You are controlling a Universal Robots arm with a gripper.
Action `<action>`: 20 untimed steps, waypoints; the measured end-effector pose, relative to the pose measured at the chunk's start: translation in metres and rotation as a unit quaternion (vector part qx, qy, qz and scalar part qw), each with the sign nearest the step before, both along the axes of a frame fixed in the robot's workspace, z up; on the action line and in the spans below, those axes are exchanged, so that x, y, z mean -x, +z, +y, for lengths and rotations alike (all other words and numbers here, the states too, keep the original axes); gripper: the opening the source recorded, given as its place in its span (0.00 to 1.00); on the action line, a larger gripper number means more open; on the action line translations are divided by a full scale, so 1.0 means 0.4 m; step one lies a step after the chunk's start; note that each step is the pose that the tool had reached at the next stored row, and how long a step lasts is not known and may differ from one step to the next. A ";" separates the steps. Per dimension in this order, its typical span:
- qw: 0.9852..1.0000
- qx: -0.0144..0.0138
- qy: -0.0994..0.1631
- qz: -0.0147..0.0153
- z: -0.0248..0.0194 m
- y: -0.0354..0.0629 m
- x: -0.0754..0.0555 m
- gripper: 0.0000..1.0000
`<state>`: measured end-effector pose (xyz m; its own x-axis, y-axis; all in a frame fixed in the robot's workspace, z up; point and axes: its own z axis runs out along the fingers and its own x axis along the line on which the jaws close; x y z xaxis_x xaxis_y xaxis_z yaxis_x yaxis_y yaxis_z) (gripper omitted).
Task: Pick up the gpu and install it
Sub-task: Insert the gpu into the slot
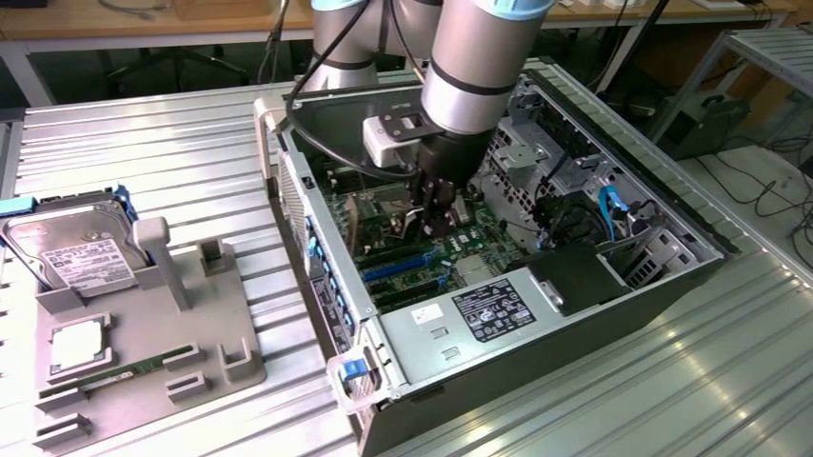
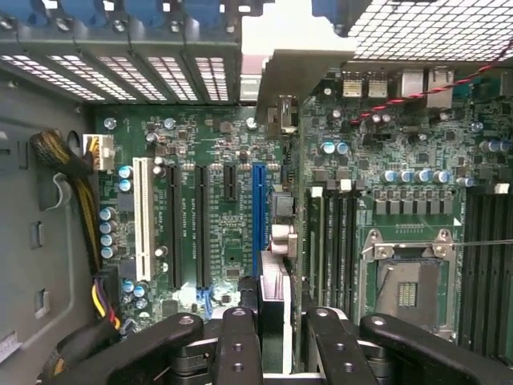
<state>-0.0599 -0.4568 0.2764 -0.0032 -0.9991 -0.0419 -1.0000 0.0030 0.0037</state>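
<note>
The tool [image 1: 432, 221] is reaching down into the open case [image 1: 635, 295], which is lying on its side on the counter [image 1: 152, 143], and the arm [image 1: 477, 67] is coming in from twelve o'clock in the exterior view. In the wrist view the tool [image 2: 280, 321] is clamping its black fingers [image 2: 239, 329] on the gpu [image 2: 275, 281], which is showing edge-on as a thin dark strip between them. In the exterior view the gpu [image 1: 413, 225] is probably the pale piece at the fingertips, though the tool is covering most of it.

The gpu is standing on edge over the motherboard [image 2: 224, 144]. Its long axis is running parallel to the expansion slots, and its silver bracket [image 2: 282, 112] is pointing at the slotted rear wall of the case. It is sitting just beside the blue slot [image 2: 258, 212], on the side facing the memory slots [image 2: 337, 241]. I cannot tell whether its edge is touching the board.

Black slots and a white slot [image 2: 143, 216] are lying on the far side of the blue one. The CPU socket [image 2: 409, 281] is sitting beyond the memory slots. A yellow and black cable bundle [image 2: 80, 200] is hanging near the case wall, well apart from the gpu.

In the exterior view the power supply [image 1: 489, 309] is lying at five o'clock from the tool, and a blue cable [image 1: 607, 205] is lying at three o'clock. At nine o'clock from the case, a grey holder [image 1: 152, 362] is carrying a hard drive [image 1: 76, 262] and a memory stick [image 1: 121, 373].
</note>
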 end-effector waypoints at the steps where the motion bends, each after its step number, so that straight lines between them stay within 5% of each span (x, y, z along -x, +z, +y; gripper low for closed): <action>1: 1.000 0.000 0.000 0.000 -0.004 -0.001 0.001 0.28; 20: 1.000 0.000 -0.001 0.000 -0.017 -0.069 0.036 0.28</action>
